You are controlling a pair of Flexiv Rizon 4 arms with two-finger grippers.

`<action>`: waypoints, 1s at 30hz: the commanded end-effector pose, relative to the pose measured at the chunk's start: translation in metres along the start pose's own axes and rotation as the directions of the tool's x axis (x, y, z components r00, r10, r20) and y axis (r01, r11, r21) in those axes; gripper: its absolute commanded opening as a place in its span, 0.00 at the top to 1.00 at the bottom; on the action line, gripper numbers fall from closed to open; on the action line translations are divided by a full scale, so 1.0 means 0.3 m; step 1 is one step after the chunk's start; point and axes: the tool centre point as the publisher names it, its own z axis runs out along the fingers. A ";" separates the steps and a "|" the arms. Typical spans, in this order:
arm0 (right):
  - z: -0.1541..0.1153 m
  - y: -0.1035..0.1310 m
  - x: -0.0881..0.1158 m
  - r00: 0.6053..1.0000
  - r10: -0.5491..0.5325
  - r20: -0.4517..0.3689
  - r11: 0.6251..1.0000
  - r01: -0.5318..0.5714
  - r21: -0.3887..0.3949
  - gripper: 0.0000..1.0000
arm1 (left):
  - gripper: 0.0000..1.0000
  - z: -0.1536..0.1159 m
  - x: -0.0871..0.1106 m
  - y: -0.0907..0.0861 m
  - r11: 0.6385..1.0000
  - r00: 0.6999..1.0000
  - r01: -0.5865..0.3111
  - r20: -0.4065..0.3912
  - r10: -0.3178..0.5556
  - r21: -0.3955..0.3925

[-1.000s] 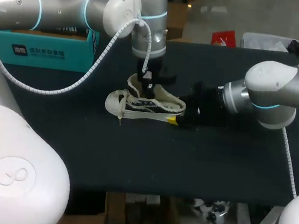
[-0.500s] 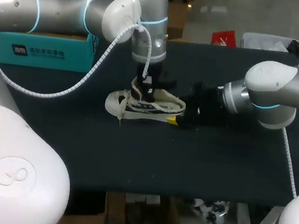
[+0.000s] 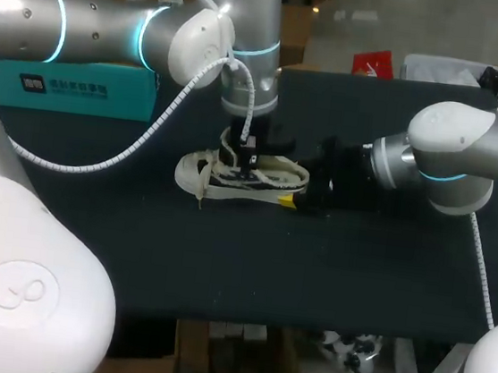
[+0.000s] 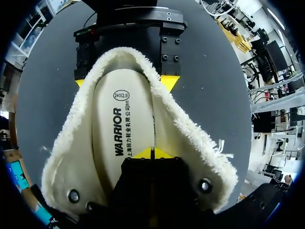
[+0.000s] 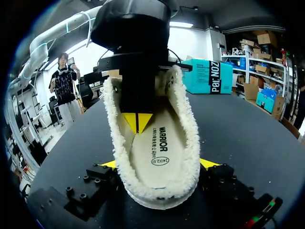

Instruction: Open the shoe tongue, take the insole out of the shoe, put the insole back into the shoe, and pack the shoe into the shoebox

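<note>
A cream, fleece-lined shoe (image 3: pixel 219 176) lies on the dark table (image 3: pixel 249 267), toe to the left. My left gripper (image 3: pixel 249 158) stands inside its opening. In the left wrist view that gripper (image 4: pixel 151 152) is shut, its yellow tips together on the pale insole (image 4: pixel 119 119) and nothing visibly pinched. The right wrist view shows the same tips (image 5: pixel 138 121) pointing down at the insole (image 5: pixel 159 148). My right gripper (image 3: pixel 295 194) sits at the heel, its widely spread fingertips (image 5: pixel 208 163) pressed against both sides of the heel. A teal shoebox (image 3: pixel 71 85) stands at the back left.
My left arm's white cable (image 3: pixel 147 134) hangs over the table left of the shoe. Bare dark tabletop stretches in front of the shoe towards the front edge (image 3: pixel 288 321).
My left gripper has sunk deeper into the shoe opening and shifted slightly right, closing fully. The right gripper and the shoe have stayed put.
</note>
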 end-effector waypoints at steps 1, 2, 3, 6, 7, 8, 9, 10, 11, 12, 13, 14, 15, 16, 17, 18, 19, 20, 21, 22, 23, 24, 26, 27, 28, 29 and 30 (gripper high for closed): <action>0.012 -0.021 -0.008 1.000 0.001 -0.002 1.000 -0.001 -0.003 1.00 | 1.00 0.089 0.006 0.005 1.000 1.000 0.004 0.014 -0.004 0.004; 0.012 -0.021 -0.008 1.000 0.001 -0.002 1.000 -0.001 -0.003 1.00 | 1.00 0.093 0.004 0.007 1.000 1.000 0.006 0.017 -0.006 0.007; 0.012 -0.021 -0.008 1.000 0.001 -0.002 1.000 -0.001 -0.003 1.00 | 1.00 0.098 0.002 0.009 1.000 1.000 0.013 0.028 -0.013 0.010; 0.012 -0.021 -0.008 1.000 0.001 -0.002 1.000 -0.001 -0.003 1.00 | 0.81 0.109 0.001 0.009 1.000 0.999 0.013 0.047 -0.013 0.008; 0.012 -0.021 -0.008 1.000 0.001 -0.002 1.000 -0.001 -0.003 1.00 | 0.78 0.112 0.000 0.008 1.000 0.998 0.012 0.055 -0.013 0.007; 0.012 -0.021 -0.008 1.000 0.001 -0.002 1.000 -0.001 -0.003 1.00 | 0.79 0.114 0.001 0.007 1.000 0.998 0.013 0.062 -0.013 0.007; 0.012 -0.021 -0.008 1.000 0.001 -0.002 1.000 -0.001 -0.003 1.00 | 0.78 0.115 0.002 0.005 1.000 0.998 0.011 0.065 -0.012 0.008; 0.012 -0.021 -0.008 1.000 0.001 -0.002 1.000 -0.001 -0.003 1.00 | 0.78 0.115 0.003 0.002 1.000 0.998 0.006 0.068 -0.007 0.007; 0.012 -0.021 -0.008 1.000 0.001 -0.002 1.000 -0.001 -0.003 1.00 | 0.78 0.116 0.004 -0.001 1.000 0.997 0.005 0.076 -0.005 0.006; 0.012 -0.021 -0.008 1.000 0.001 -0.002 1.000 -0.001 -0.003 1.00 | 0.78 0.118 0.005 -0.005 1.000 0.997 0.004 0.082 -0.004 0.004; 0.012 -0.021 -0.008 1.000 0.001 -0.002 1.000 -0.001 -0.003 1.00 | 0.77 0.121 0.004 -0.008 1.000 0.996 0.002 0.090 -0.002 0.001; 0.012 -0.021 -0.008 1.000 0.001 -0.002 1.000 -0.001 -0.003 1.00 | 0.77 0.125 0.004 -0.012 1.000 0.995 0.004 0.099 -0.004 0.000; 0.012 -0.021 -0.008 1.000 0.001 -0.002 1.000 -0.001 -0.003 1.00 | 0.76 0.128 0.003 -0.015 1.000 0.995 0.005 0.104 -0.004 -0.003; 0.012 -0.021 -0.008 1.000 0.001 -0.002 1.000 -0.001 -0.003 1.00 | 0.76 0.132 0.000 -0.018 1.000 0.993 0.009 0.115 -0.009 -0.004; 0.012 -0.021 -0.008 1.000 0.001 -0.002 1.000 -0.001 -0.003 1.00 | 0.75 0.137 -0.004 -0.020 1.000 0.992 0.014 0.123 -0.013 -0.006; 0.012 -0.021 -0.008 1.000 0.001 -0.002 1.000 -0.001 -0.003 1.00 | 0.74 0.143 -0.008 -0.023 1.000 0.992 0.016 0.127 -0.015 -0.007; 0.012 -0.021 -0.008 1.000 0.001 -0.002 1.000 -0.001 -0.003 1.00 | 0.75 0.147 -0.012 -0.024 1.000 0.992 0.015 0.127 -0.014 -0.007; 0.012 -0.021 -0.008 1.000 0.001 -0.002 1.000 -0.001 -0.003 1.00 | 0.75 0.151 -0.018 -0.025 1.000 0.992 0.015 0.129 -0.014 -0.008; 0.012 -0.021 -0.008 1.000 0.001 -0.002 1.000 -0.001 -0.003 1.00 | 0.74 0.156 -0.025 -0.026 1.000 0.991 0.016 0.133 -0.015 -0.007; 0.012 -0.021 -0.008 1.000 0.001 -0.002 1.000 -0.001 -0.003 1.00 | 0.73 0.160 -0.031 -0.026 1.000 0.991 0.016 0.134 -0.015 -0.008; 0.012 -0.021 -0.008 1.000 0.001 -0.002 1.000 -0.001 -0.003 1.00 | 0.72 0.164 -0.039 -0.027 1.000 0.990 0.019 0.140 -0.018 -0.006; 0.012 -0.021 -0.008 1.000 0.001 -0.002 1.000 -0.001 -0.003 1.00 | 0.71 0.170 -0.048 -0.026 1.000 0.990 0.019 0.141 -0.018 -0.006; 0.012 -0.021 -0.008 1.000 0.001 -0.002 1.000 -0.001 -0.003 1.00 | 0.72 0.182 -0.065 -0.023 1.000 0.990 0.017 0.141 -0.016 -0.005; 0.012 -0.021 -0.008 1.000 0.001 -0.002 1.000 -0.001 -0.003 1.00 | 0.71 0.190 -0.074 -0.020 1.000 0.990 0.017 0.141 -0.016 -0.005; 0.012 -0.021 -0.008 1.000 0.001 -0.002 1.000 -0.001 -0.003 1.00 | 0.70 0.198 -0.083 -0.017 1.000 0.990 0.016 0.142 -0.015 -0.005; 0.012 -0.021 -0.008 1.000 0.001 -0.002 1.000 -0.001 -0.003 1.00 | 0.70 0.207 -0.092 -0.015 1.000 0.989 0.017 0.147 -0.016 -0.007; 0.012 -0.021 -0.008 1.000 0.001 -0.002 1.000 -0.001 -0.003 1.00 | 0.69 0.217 -0.100 -0.012 1.000 0.988 0.019 0.153 -0.017 -0.009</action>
